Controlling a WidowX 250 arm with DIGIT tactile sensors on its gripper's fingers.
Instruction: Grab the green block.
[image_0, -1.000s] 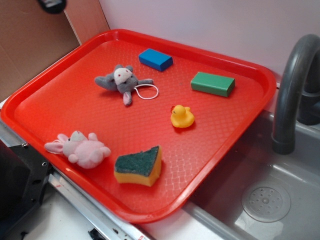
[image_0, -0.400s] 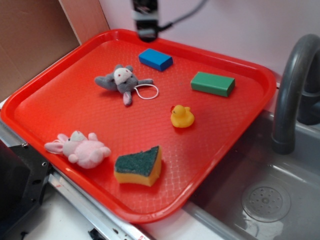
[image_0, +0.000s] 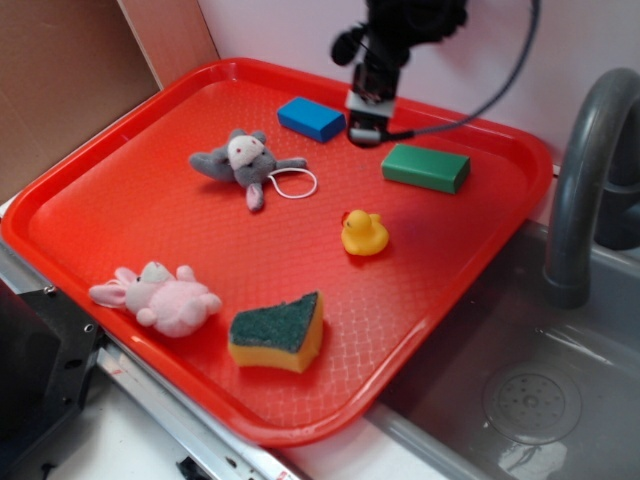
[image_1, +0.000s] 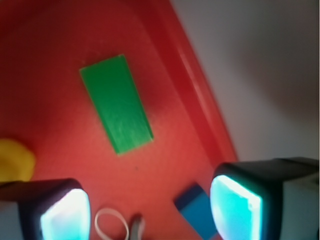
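- Green block (image_0: 425, 167) lies flat on my red tray (image_0: 120, 200), untouched.
- My gripper (image_0: 366, 132) hangs open between it and the blue block (image_0: 311, 118).

A pale wall (image_0: 300, 25) stands behind; a brown cardboard panel (image_0: 60, 80) leans at left. A grey sink (image_0: 520, 400) and dark faucet (image_0: 585, 170) sit at right.

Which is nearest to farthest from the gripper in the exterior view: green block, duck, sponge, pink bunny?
From the gripper:
1. green block, just to its right in the image, near the tray's back edge
2. duck, mid-tray, toward the camera
3. sponge, front of tray
4. pink bunny, front-left corner
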